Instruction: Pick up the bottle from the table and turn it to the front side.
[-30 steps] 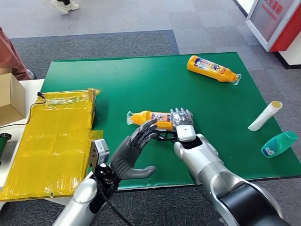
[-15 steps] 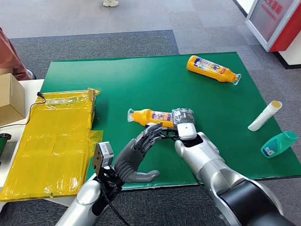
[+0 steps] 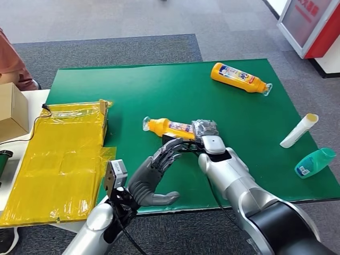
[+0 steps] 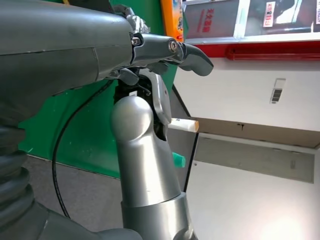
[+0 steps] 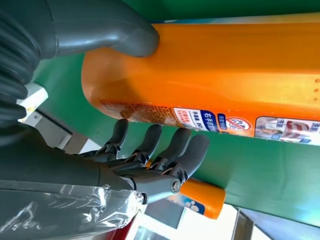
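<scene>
An orange bottle (image 3: 170, 127) with a clear cap lies near the middle of the green mat (image 3: 132, 95), cap pointing to the left. My right hand (image 3: 206, 135) grips its base end; in the right wrist view the thumb (image 5: 113, 30) presses one side of the orange bottle (image 5: 234, 65) and the fingers (image 5: 162, 150) curl along the other. My left hand (image 3: 154, 175) hovers open just in front of the bottle, fingers spread towards it and holding nothing. In the left wrist view its fingers (image 4: 162, 50) reach past my right wrist (image 4: 143, 150).
A second orange bottle (image 3: 239, 77) lies at the far right of the mat. A white tube (image 3: 299, 130) and a teal bottle (image 3: 315, 162) lie by the right edge. A yellow bag (image 3: 60, 159) and a cardboard box (image 3: 12, 109) sit to the left, near a person's sleeve (image 3: 12, 64).
The held bottle has shifted slightly away and its cap end has swung a little farther back. My left hand has stayed almost where it was.
</scene>
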